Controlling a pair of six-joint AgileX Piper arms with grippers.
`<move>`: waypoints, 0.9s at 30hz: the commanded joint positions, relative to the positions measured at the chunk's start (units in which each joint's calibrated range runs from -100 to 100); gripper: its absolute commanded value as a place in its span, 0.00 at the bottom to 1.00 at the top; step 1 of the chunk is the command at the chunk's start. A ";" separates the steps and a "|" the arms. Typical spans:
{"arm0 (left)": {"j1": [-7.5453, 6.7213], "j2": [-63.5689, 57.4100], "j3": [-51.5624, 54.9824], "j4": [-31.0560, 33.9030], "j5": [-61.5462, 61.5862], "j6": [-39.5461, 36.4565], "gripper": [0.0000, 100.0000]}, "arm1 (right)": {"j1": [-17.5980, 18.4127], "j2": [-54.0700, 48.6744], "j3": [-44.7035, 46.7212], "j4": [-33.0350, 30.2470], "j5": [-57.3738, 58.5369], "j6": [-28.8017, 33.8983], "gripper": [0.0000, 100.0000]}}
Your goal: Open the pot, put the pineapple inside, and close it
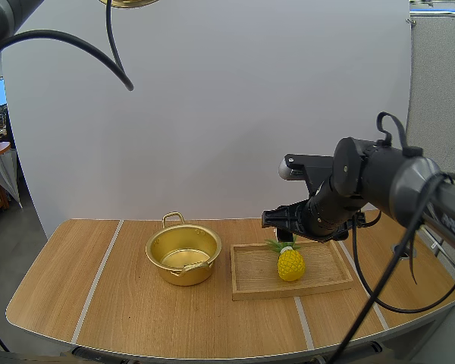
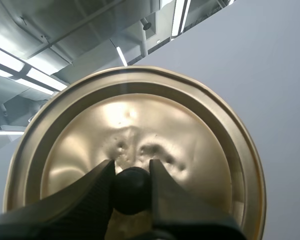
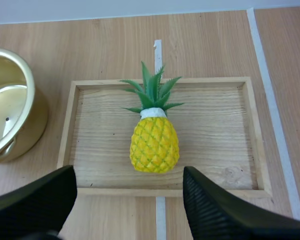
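Step one is done: the pot [image 1: 183, 255] stands open on the bench [image 1: 121, 318], and looks empty. Our left jaws are clenched on the black knob [image 2: 132, 189] of the lid [image 2: 140, 130], which is held high above the bench. The pineapple [image 3: 154, 145] rests on the wooden tray [image 3: 215, 130], just beside the pot and not yet grasped. Our right jaws are released and spread wide, hovering over the fruit. By our judgement, what is left: grasp the pineapple, place it in the pot, set the lid back.

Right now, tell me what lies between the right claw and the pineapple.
Nothing but bare tray wood and its near rim: the right wrist view shows the open right claw above the pineapple.
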 commanded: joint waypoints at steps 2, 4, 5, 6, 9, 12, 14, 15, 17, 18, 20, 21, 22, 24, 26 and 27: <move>-0.08 -0.27 -0.58 0.27 -2.57 -0.60 0.00 | -0.24 4.61 -0.34 -0.25 -5.30 -0.60 1.00; -0.08 -0.27 -0.58 0.27 -2.57 -0.60 0.00 | -0.24 6.52 -0.74 -0.25 -6.53 -0.71 1.00; -0.08 -0.27 -0.58 0.27 -2.57 -0.60 0.00 | -0.24 7.44 -1.24 -0.25 -6.53 -0.79 1.00; -0.08 -0.27 -0.58 0.27 -2.57 -0.60 0.00 | -0.24 8.59 -1.92 -0.38 -6.53 -0.79 1.00; -0.08 -0.27 -0.58 0.27 -2.57 -0.60 0.00 | -0.24 12.11 -5.15 -0.78 -5.44 -0.79 1.00; -0.08 -0.27 -0.58 0.27 -2.57 -0.60 0.00 | -0.24 15.86 -8.43 -1.07 -4.63 -0.79 1.00; -0.08 -0.27 -0.58 0.27 -2.57 -0.60 0.00 | -0.24 18.53 -9.87 -1.48 -4.66 -0.79 1.00; -0.08 -0.27 -0.58 0.27 -2.57 -0.60 0.00 | -0.24 19.70 -10.20 -1.59 -4.87 -0.79 1.00; -0.08 -0.27 -0.58 0.27 -2.57 -0.60 0.00 | -0.24 21.76 -10.37 -2.06 -5.45 -0.79 1.00; -0.08 -0.27 -0.58 0.27 -2.57 -0.60 0.00 | -0.24 22.89 -10.37 -2.16 -5.62 -0.79 1.00; -0.08 -0.27 -0.58 0.27 -2.57 -0.60 0.00 | -0.24 24.99 -10.37 -2.41 -5.80 -0.79 1.00; -0.08 -0.27 -0.58 0.27 -2.57 -0.60 0.00 | -0.24 26.05 -10.37 -2.41 -6.00 -0.79 1.00; -0.08 -0.27 -0.58 0.27 -2.57 -0.60 0.00 | -0.24 27.01 -10.37 -2.41 -6.45 -0.79 1.00; -0.08 -0.27 -0.58 0.27 -2.57 -0.60 0.00 | -0.24 28.73 -10.37 -2.41 -7.66 -0.79 1.00; -0.08 -0.27 -0.58 0.27 -2.57 -0.60 0.00 | -0.24 30.15 -10.37 -2.65 -8.47 -0.79 1.00; -0.08 -0.27 -0.58 0.27 -2.57 -0.60 0.00 | -0.24 30.79 -10.37 -3.12 -8.86 -0.79 1.00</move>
